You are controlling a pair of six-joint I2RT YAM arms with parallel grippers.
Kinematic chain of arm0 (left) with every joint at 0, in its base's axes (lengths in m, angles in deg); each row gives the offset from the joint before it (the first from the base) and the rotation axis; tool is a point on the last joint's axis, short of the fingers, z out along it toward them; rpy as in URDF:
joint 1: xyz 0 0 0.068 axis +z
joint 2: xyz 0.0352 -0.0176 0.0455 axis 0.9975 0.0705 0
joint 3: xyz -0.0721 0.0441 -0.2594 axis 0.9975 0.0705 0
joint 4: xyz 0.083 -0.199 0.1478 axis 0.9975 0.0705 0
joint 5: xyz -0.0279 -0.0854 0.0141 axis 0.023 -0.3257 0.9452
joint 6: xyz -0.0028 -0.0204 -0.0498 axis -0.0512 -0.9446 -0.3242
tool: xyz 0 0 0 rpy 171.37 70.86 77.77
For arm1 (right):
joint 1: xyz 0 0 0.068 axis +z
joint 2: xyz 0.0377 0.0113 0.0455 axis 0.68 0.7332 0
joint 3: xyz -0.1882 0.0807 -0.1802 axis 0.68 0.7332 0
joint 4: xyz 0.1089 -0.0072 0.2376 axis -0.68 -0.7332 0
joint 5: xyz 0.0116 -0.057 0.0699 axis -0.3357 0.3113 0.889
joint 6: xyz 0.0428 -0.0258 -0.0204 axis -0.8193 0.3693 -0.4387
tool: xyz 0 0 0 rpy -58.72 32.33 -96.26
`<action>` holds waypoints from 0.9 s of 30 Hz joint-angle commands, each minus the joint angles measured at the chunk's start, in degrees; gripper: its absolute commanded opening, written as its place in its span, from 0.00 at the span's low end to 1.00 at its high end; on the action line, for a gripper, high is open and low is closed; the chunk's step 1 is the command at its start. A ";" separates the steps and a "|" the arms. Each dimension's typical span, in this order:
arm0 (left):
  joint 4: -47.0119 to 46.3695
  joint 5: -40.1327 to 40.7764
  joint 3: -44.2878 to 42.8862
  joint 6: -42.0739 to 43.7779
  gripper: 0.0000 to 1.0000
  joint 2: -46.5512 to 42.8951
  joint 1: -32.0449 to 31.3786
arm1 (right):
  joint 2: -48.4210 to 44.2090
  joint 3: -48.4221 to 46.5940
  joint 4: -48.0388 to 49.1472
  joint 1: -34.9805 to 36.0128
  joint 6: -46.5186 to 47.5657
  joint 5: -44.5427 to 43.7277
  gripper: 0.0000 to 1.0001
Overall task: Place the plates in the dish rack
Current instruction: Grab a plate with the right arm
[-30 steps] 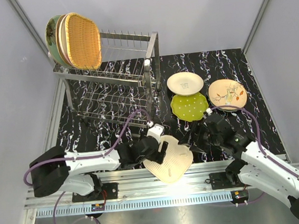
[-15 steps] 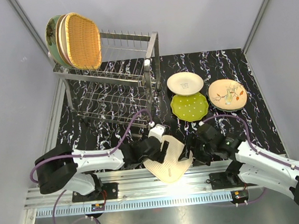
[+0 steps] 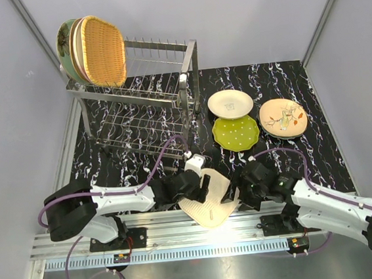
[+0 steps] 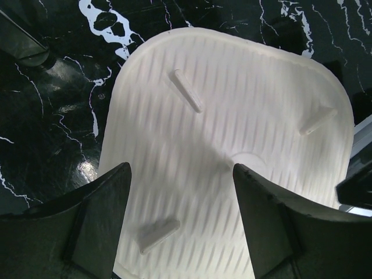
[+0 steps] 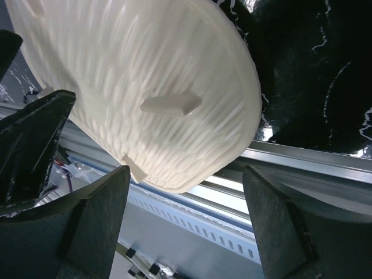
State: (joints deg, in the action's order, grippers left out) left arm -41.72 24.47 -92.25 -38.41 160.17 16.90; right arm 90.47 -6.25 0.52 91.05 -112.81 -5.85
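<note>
Free prongs (image 3: 157,48) beside wicker plate (image 3: 103,50)

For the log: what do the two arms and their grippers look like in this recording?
The left arm and right arm match: white link shells between black joints, with black bases. Purple cables loop along both. The left gripper and right gripper end in broad, dark, wedge-shaped fingers. No markings are legible.
</note>
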 commanded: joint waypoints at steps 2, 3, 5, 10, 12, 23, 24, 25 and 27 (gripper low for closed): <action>-4.54 -0.75 0.62 -1.79 0.73 -0.20 0.06 | 4.68 -0.49 6.68 4.43 -3.81 -4.28 0.86; -4.71 -0.84 0.70 -1.88 0.73 -0.29 0.15 | 5.57 -0.40 7.56 4.96 -4.52 -4.89 0.85; -4.80 -0.93 0.79 -1.97 0.73 -0.29 0.15 | 7.85 -0.31 9.41 6.37 -6.53 -7.08 0.86; -5.07 -1.81 0.88 -2.14 0.73 0.42 0.15 | 8.57 0.56 12.84 10.59 -11.19 -14.03 0.84; -5.59 -3.55 0.62 -1.44 0.72 0.42 0.06 | 8.31 1.00 13.63 11.47 -12.96 -14.91 0.83; -4.89 -7.34 -0.79 -3.37 0.56 4.46 0.15 | 3.75 2.06 16.36 17.45 -16.74 -23.34 0.76; -5.07 -7.34 -0.62 -3.63 0.55 4.29 0.15 | 2.86 2.23 16.27 17.45 -16.83 -23.96 0.75; -5.68 -7.26 0.26 -3.98 0.55 3.24 0.15 | 1.98 2.41 16.45 17.45 -16.91 -24.32 0.75; -7.26 -7.08 1.23 -4.25 0.55 2.18 0.15 | -0.83 2.59 16.45 17.45 -17.18 -25.11 0.72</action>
State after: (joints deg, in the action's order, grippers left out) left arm -45.15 23.36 -92.52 -39.55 162.53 18.19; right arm 93.44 -2.62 9.85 107.97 -128.55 -24.80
